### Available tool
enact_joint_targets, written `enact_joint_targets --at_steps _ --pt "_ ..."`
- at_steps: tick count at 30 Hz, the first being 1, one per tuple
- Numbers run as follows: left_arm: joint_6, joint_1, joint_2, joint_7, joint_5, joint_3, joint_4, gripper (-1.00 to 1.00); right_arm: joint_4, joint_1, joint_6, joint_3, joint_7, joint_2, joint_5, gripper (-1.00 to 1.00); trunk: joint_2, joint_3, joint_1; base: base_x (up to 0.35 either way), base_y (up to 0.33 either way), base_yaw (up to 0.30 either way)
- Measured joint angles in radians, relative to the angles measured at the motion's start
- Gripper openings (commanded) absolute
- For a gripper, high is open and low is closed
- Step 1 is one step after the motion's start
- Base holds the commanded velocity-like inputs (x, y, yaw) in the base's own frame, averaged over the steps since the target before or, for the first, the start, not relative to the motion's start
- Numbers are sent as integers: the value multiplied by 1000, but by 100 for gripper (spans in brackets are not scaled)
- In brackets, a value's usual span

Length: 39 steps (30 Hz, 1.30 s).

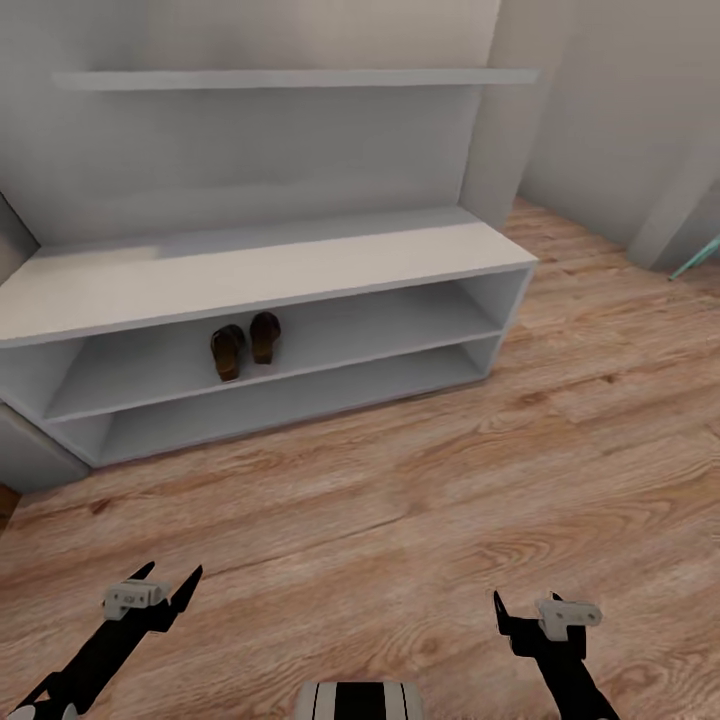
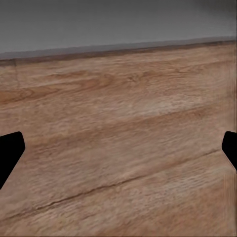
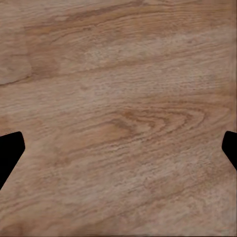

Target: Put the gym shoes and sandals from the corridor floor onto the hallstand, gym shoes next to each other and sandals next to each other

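1. You are looking at the white shoe rack (image 1: 265,270) against the grey wall. It has a thick flat top, two low shelves under it, a tall back and a high shelf up above.
2. The two brown sandals (image 1: 246,342) sit side by side on the upper low shelf, toward the left half of the rack. They look like they touch or almost touch each other.
3. Your left pincer (image 1: 172,586) hangs low over the wood floor (image 1: 430,510), at the near left. Its two black tips are spread apart and it holds nothing.
4. Your right pincer (image 1: 525,612) hangs low over the floor at the near right. From the head camera you cannot tell its spread well, but in the right wrist view (image 3: 118,148) the two black tips sit at the far edges, so it is apart and holding nothing.
5. The sandals are well away from both pincers, up ahead on the rack. They are closer to your left pincer than to your right one.
6. In the left wrist view (image 2: 118,153) you see floor planks between the spread tips, and a grey band beyond the floor.
7. A thin teal bar (image 1: 697,258) pokes in at the far right edge.
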Motion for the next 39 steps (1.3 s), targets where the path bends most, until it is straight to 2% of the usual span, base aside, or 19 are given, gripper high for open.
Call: enact_joint_targets --at_steps 7,13,32,39 --pt "-2 0 -1 0 -32 -4 11 100 31 0 -1 -9 -30 0 -2 100 0 4 0 0 0 -282" --pt "-3 0 -6 0 -44 -4 13 100 70 -5 -5 -12 -37 1 -2 100 0 7 0 0 0 -283" --pt "-3 0 -9 0 -49 -5 16 100 89 -8 -15 -13 -43 2 -2 100 0 17 0 0 0 -283" --pt "-3 0 -9 0 -50 -11 27 100 91 -8 -16 -13 -44 12 -1 100 0 21 0 0 0 -283"
